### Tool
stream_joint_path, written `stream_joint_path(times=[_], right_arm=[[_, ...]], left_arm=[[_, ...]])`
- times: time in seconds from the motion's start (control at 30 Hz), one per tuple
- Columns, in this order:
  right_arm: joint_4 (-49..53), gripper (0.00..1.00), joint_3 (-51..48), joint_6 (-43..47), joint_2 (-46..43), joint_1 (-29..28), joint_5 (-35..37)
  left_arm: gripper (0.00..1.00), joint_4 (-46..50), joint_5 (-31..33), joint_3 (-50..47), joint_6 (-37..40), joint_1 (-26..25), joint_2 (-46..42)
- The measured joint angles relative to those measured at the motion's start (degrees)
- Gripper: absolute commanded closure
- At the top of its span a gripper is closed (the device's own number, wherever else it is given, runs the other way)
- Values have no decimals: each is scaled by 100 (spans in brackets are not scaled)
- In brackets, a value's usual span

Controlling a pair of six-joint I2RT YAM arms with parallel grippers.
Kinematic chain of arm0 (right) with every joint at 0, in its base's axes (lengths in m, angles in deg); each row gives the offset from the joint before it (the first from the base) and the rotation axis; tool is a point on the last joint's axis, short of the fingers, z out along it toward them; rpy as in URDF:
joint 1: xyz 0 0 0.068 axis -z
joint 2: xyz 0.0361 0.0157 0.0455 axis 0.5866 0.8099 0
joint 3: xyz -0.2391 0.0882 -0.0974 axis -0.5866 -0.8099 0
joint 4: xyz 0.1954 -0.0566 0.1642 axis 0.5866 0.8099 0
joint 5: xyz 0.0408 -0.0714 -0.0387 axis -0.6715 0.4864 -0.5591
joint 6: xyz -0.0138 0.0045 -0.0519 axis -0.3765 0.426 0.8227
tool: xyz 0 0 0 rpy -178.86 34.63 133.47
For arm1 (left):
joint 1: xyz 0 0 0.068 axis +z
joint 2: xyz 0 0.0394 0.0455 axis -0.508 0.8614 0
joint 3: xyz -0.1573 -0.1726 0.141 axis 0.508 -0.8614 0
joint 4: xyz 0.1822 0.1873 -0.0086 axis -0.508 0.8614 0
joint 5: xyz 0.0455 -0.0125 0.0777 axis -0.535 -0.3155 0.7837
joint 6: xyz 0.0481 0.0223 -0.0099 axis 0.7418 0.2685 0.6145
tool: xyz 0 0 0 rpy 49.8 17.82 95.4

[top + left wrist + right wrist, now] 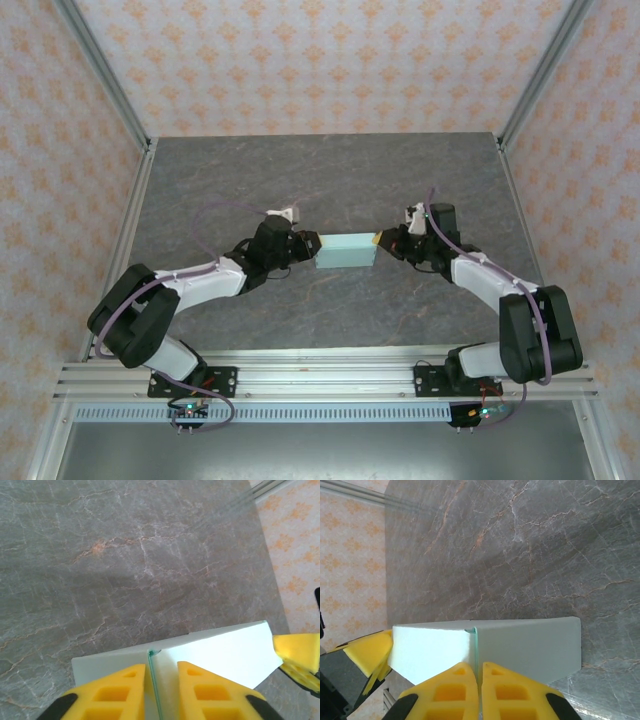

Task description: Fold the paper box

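Progress: the paper box (345,251) is looking formed; ends perhaps remaining.
Left pincer (161,667): slightly parted, straddling one end.
Right pincer (479,666): closed, pinching the other.

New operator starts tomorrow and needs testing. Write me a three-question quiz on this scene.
1. True or false: the paper box sits in a far corner of the table.
2. Compare the left claw and the right claw. Which is closed tighter on the box's thin card edge? A) left B) right C) both equally
3. Fill in: the two claws meet the box at its opposite ____.
Key: 1 false, it lies mid-table; 2 B; 3 ends.
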Motion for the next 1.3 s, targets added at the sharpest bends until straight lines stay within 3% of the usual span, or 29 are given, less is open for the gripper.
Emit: stream_joint_path(times=[0.27,0.47,1.3], right_arm=[[284,92,256,33,-2,-144,367],[348,92,293,35,-15,-208,505],[610,92,442,24,-127,-551,1154]], left_arm=[[55,960,129,435,323,0,2],[47,1198,144,503,439,0,0],[25,1626,-76,247,160,0,-446]])
